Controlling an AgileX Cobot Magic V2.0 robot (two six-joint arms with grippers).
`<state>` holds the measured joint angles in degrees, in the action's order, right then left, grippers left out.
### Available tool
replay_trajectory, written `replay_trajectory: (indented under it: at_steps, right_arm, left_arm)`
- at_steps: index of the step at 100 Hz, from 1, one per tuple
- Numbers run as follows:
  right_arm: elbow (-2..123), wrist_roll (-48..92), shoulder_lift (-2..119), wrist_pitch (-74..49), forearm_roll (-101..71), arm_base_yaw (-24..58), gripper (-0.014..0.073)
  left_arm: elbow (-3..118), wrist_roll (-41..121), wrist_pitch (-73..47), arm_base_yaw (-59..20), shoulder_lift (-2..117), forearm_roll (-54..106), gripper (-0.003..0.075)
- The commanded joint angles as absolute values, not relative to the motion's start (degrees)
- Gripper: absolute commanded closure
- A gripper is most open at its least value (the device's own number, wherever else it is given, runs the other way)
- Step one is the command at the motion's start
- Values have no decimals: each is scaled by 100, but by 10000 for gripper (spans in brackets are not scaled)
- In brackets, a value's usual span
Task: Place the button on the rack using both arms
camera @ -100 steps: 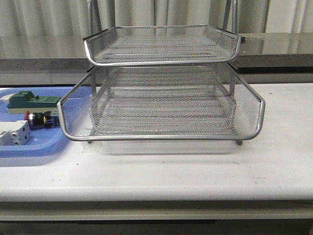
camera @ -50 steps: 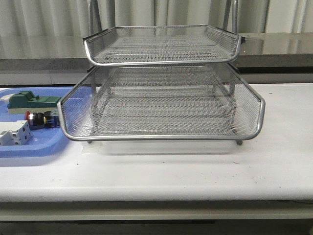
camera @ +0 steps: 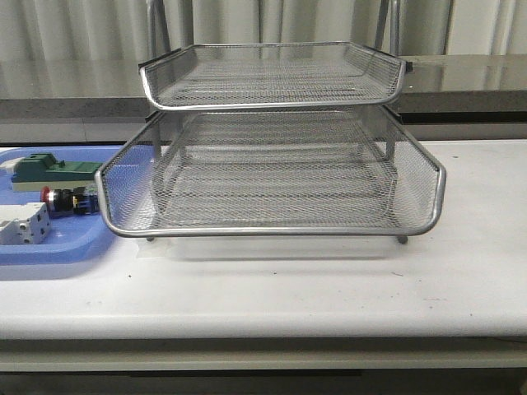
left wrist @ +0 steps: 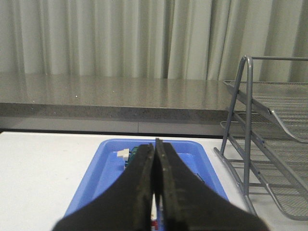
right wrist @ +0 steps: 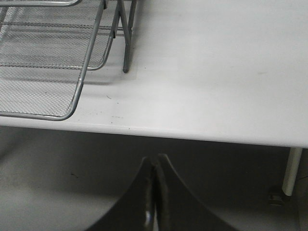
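The button (camera: 64,200), red-headed with a black body, lies on its side in the blue tray (camera: 49,255), just left of the rack's lower front corner. The rack (camera: 272,233) is a silver wire-mesh stand in the middle of the table, its tiers stepped toward me. Neither arm shows in the front view. My left gripper (left wrist: 155,144) is shut and empty, pointing level toward the blue tray (left wrist: 96,178), with the rack's frame (left wrist: 245,120) off to one side. My right gripper (right wrist: 155,159) is shut and empty, out past the table's front edge near the rack's corner (right wrist: 82,82).
A green block (camera: 49,170) and a white block (camera: 20,224) share the blue tray with the button. The white table (camera: 329,288) stretches in front of and to the right of the rack. A stone ledge and curtains run behind. A table leg (right wrist: 291,168) stands below the edge.
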<state>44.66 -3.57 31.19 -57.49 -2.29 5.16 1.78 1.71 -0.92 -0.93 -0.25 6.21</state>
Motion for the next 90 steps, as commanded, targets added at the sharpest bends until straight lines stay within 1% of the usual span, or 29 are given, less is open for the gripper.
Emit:
replay_trajectory:
  at_steps: [1, 24, 43, 57, 71, 90]
  right_arm:
    - [4649, -346, 3136, -5375, -185, 503, 663]
    - [4649, -346, 3136, -5375, -185, 503, 663]
    - [4649, -346, 3136, -5375, -185, 503, 663]
    - [4649, -346, 3136, -5375, -185, 503, 663]
    - [4649, -346, 3136, -5375, -185, 503, 663]
    - [4649, -346, 3136, -5375, -185, 503, 663]
  left_arm:
    - [768, 106, -225, -126, 74, 899, 740]
    - [2316, 106, -1629, -126, 1282, 912, 740]
    - [3752, 179, -3297, -126, 2737, 912, 740]
    - [4665, 302, -4248, -126, 3777, 912, 740]
    - [5333, 654, -4774, -126, 4596, 912, 740]
    - [5989, 871, -4906, -126, 5494, 912, 740]
